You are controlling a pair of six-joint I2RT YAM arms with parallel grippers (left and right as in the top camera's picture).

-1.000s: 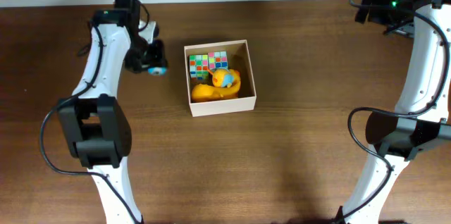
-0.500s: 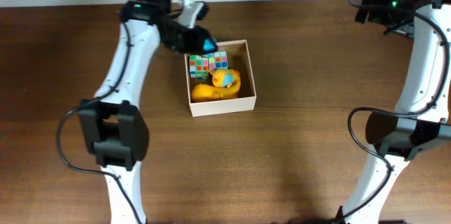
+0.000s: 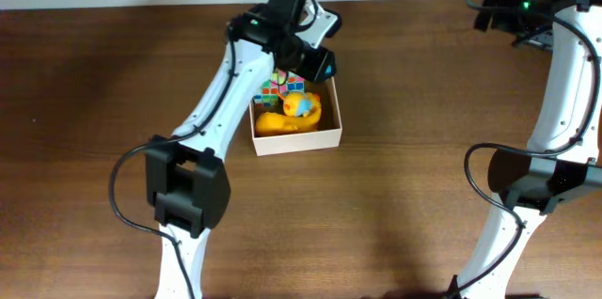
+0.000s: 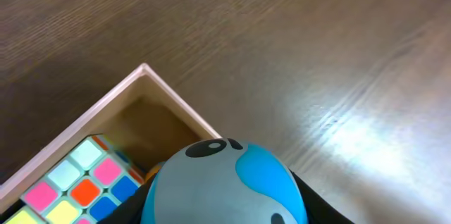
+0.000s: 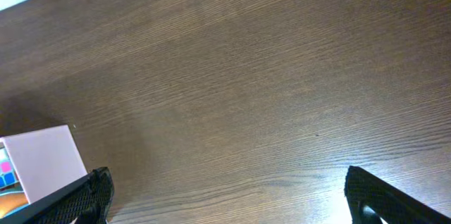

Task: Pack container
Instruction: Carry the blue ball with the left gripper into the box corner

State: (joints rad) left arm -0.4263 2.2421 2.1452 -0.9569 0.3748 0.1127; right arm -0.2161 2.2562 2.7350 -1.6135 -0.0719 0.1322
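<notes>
The container [image 3: 296,139] is a small white-walled box at mid-table, holding a colourful puzzle cube [image 3: 287,82] and a yellow duck toy [image 3: 292,116]. My left gripper [image 3: 320,64] hovers over the box's back right corner, shut on a round blue-and-grey toy [image 3: 329,70]. In the left wrist view that toy [image 4: 225,185] fills the bottom, with the container's corner rim [image 4: 176,101] and the cube [image 4: 77,189] beneath it. My right gripper [image 5: 229,189] stands open over bare wood, its fingers [image 5: 84,196] wide apart; the container's wall [image 5: 46,157] shows at the left.
The brown wooden table [image 3: 423,177] stretches around the box. The right arm [image 3: 564,73] rises along the right edge, its gripper [image 3: 499,7] at the far back right. The table's back edge meets a white wall.
My left arm has swung right from beside the box's left to above its back right corner, carrying the blue-and-grey toy. The right arm has not moved.
</notes>
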